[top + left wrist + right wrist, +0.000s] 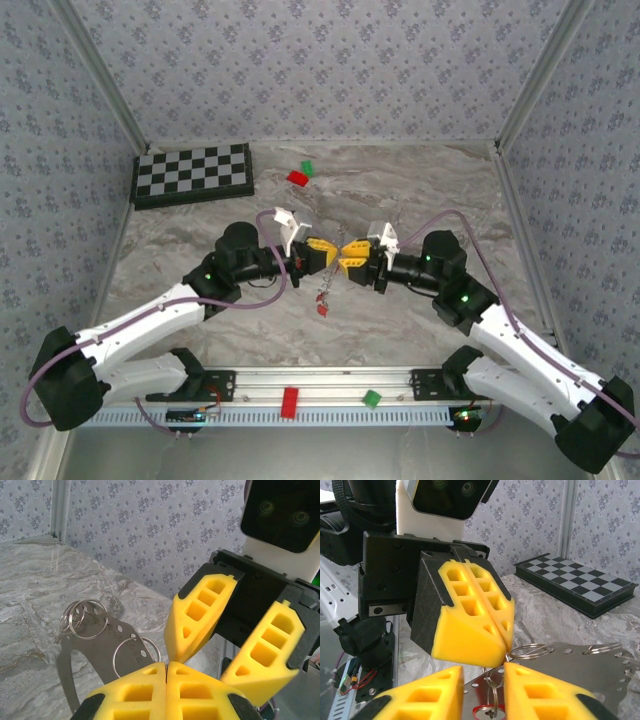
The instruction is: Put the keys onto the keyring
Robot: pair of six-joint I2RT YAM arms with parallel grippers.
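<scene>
The grey marbled surface (420,200) carries a folded chessboard (193,175) at its far left. Both arms meet over the middle, hands tip to tip above the surface.

The left hand (166,667) has its yellow fingers pressed together, pinching the keyring (95,650), a dull grey perforated band with several silver split rings, which sticks out to the left of the fingertips.

The right hand (482,672) faces it with fingers apart. A ring and a red key head sit in the gap between them; contact cannot be made out.

The keys (322,308) dangle below the two hands.

A red block (297,178) and a green block (308,168) lie touching at the far side.
</scene>
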